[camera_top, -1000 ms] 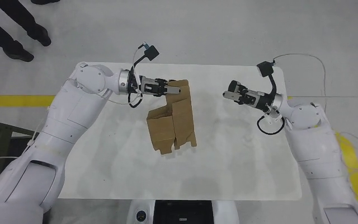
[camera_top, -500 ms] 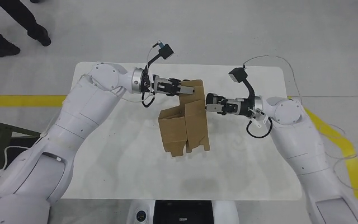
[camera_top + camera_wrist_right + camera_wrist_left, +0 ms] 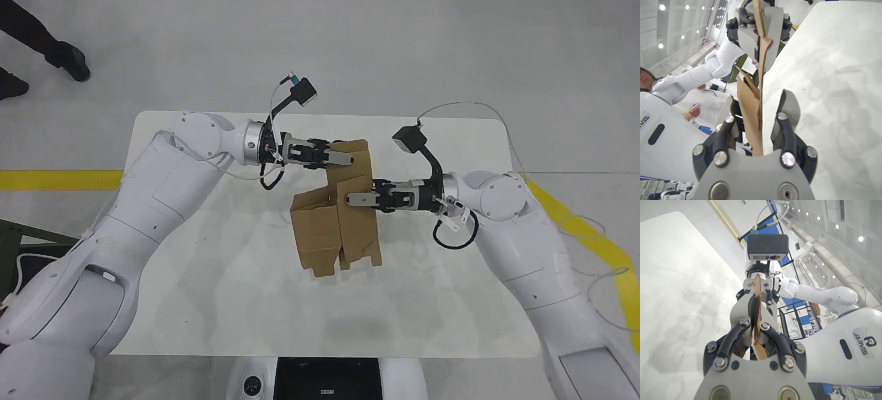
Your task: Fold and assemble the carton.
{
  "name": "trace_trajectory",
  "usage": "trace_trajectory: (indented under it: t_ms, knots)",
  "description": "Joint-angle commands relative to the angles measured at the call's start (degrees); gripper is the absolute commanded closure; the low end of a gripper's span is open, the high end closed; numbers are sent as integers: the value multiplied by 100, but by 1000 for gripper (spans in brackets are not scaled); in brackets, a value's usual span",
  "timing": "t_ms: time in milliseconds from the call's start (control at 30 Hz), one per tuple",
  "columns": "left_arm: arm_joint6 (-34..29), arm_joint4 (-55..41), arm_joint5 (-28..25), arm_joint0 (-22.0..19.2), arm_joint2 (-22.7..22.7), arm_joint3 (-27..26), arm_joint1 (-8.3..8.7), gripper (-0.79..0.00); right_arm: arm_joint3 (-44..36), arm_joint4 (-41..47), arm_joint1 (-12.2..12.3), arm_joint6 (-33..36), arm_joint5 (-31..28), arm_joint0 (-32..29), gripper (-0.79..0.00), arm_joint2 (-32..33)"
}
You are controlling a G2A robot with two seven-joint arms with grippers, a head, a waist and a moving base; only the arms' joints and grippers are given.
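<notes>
Over the middle of the tabletop [image 3: 200,300], rather nearer its far edge than its near one, hangs the carton [image 3: 335,220]; it is brown cardboard, flattened and partly folded, with its loose flaps at the end toward the near edge; whether those flaps touch the tabletop cannot be told. At the carton's far end the left gripper [image 3: 345,157] is clamped on it; in the left wrist view the carton [image 3: 757,289] runs edge-on through that gripper [image 3: 755,306], pinched tight between both pads. Partway down the carton's right side sits the right gripper [image 3: 350,198], spread wide and gripping nothing; in the right wrist view the carton [image 3: 749,109] passes between the parted fingers [image 3: 789,106]; the one on the tabletop side stands clear of the cardboard, the other lies just beside a flap. Beyond the tabletop's left and right edges a yellow line [image 3: 45,180] crosses the grey floor [image 3: 400,50].
</notes>
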Motion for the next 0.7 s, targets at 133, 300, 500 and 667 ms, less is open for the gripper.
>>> trace_trajectory:
  t_ms: [133, 300, 500, 667]
  knots:
    - [-23, -26, 24, -56, 26, 112, -30, -225, 82, 124, -18, 76, -10, 70, 0, -65]
    - [25, -65, -24, -99, 18, 104, -48, -785, 158, 223, -34, 91, 4, 125, 0, -148]
    - [293, -47, -292, -120, -98, 97, -30, -785, 349, 470, -51, 50, -25, 182, 0, -156]
    - [535, 90, -534, -31, -257, 151, 46, -785, 509, 724, -74, -301, 28, 194, 0, -63]
